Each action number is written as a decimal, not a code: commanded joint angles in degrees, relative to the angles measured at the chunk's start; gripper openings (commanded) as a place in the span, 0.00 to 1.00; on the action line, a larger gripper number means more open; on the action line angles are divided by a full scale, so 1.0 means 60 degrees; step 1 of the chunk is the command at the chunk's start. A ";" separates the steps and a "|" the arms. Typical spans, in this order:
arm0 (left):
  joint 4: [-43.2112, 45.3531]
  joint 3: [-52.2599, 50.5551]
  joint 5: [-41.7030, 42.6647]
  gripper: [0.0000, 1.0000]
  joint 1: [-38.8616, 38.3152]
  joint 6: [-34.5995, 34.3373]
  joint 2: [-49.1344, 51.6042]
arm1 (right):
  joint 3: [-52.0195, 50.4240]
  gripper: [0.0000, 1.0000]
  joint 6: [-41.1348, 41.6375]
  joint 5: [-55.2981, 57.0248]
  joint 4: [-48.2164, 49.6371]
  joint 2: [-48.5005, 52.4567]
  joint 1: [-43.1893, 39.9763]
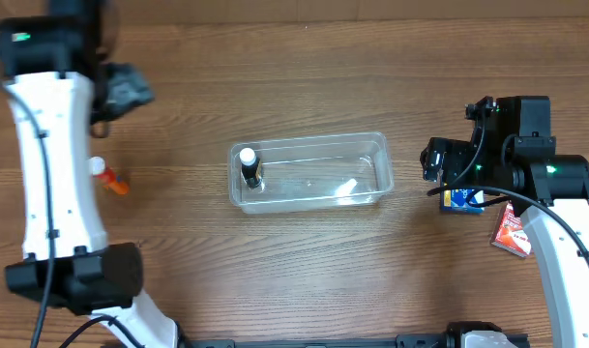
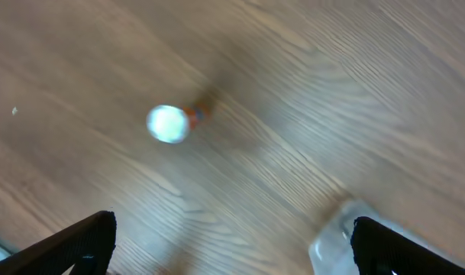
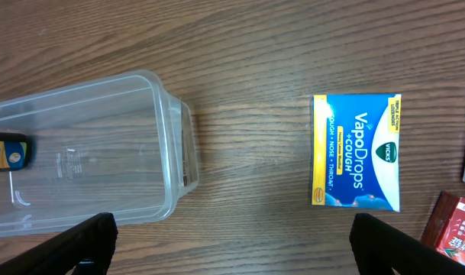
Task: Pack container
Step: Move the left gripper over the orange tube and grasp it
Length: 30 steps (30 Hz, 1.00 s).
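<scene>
While both arms hang over the table [image 1: 304,280] with nothing in hand, the clear tub [image 1: 309,174] sits in the middle between them, one small bottle [image 1: 249,166] already inside at the end nearer the left arm. The right gripper [image 3: 232,229] has its fingers [image 3: 87,241] spread wide, and the blue cough-drop box [image 3: 356,151] lies flat just off to one side of it, a red packet [image 3: 453,229] close by. I'd slide over until the box is centred, close across its narrower sides, lift clear of the rim and set it down in the free middle. The left gripper [image 2: 232,229] is spread just as wide above a white-capped orange bottle [image 2: 171,124], which looks likely to roll if nudged.
</scene>
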 commanded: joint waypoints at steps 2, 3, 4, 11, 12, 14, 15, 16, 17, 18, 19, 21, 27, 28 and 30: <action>-0.0051 -0.0069 0.1086 1.00 0.0892 0.0175 -0.0681 | 0.0302 1.00 -0.0022 0.0058 0.0073 -0.0076 0.0047; -0.0051 -0.0215 0.1027 1.00 0.0892 0.0197 -0.0925 | 0.0302 1.00 -0.0022 0.0055 0.0073 -0.0076 0.0047; -0.0051 -0.0404 0.0922 1.00 0.0889 0.0197 -0.1217 | 0.0302 1.00 -0.0022 0.0055 0.0073 -0.0076 0.0047; 0.0102 -0.2350 -0.0346 1.00 0.1024 -0.0127 -0.3632 | 0.0266 1.00 -0.0022 0.0055 0.0106 -0.0076 0.0047; 0.0259 -0.2656 -0.0412 1.00 0.1107 -0.0127 -0.3891 | 0.0248 1.00 -0.0022 0.0055 0.0113 -0.0076 0.0047; 0.0776 -0.3366 -0.0419 1.00 0.1399 -0.0011 -0.4269 | 0.0229 1.00 -0.0022 0.0055 0.0138 -0.0058 0.0047; 0.0947 -0.3599 -0.0390 1.00 0.1523 0.0015 -0.4313 | 0.0229 1.00 -0.0022 0.0051 0.0149 -0.0040 0.0047; 0.1504 -0.4200 0.0011 1.00 0.1854 0.0393 -0.4266 | 0.0229 1.00 -0.0022 0.0055 0.0149 -0.0007 0.0047; 0.1851 -0.4528 0.0357 1.00 0.1996 0.0652 -0.4189 | 0.0229 1.00 -0.0022 0.0055 0.0149 0.0015 0.0047; 0.2116 -0.4798 0.0616 1.00 0.2113 0.0845 -0.4095 | 0.0226 1.00 -0.0018 0.0051 0.0149 0.0044 0.0047; 0.2452 -0.5136 0.0860 1.00 0.2244 0.1020 -0.3938 | 0.0222 1.00 -0.0018 0.0051 0.0149 0.0073 0.0047; 0.2969 -0.5661 0.0918 1.00 0.2448 0.1093 -0.3508 | 0.0222 1.00 -0.0018 0.0051 0.0146 0.0131 0.0047; 0.3741 -0.6120 0.1020 1.00 0.2532 0.1570 -0.1512 | 0.0222 1.00 -0.0018 0.0051 0.0146 0.0255 0.0047; 0.3748 -0.6120 0.1020 1.00 0.2532 0.1563 -0.1213 | 0.0222 1.00 -0.0018 0.0055 0.0146 0.0255 0.0047; 0.3818 -0.6120 0.1027 1.00 0.2554 0.1559 -0.0648 | 0.0222 1.00 -0.0018 0.0055 0.0146 0.0255 0.0047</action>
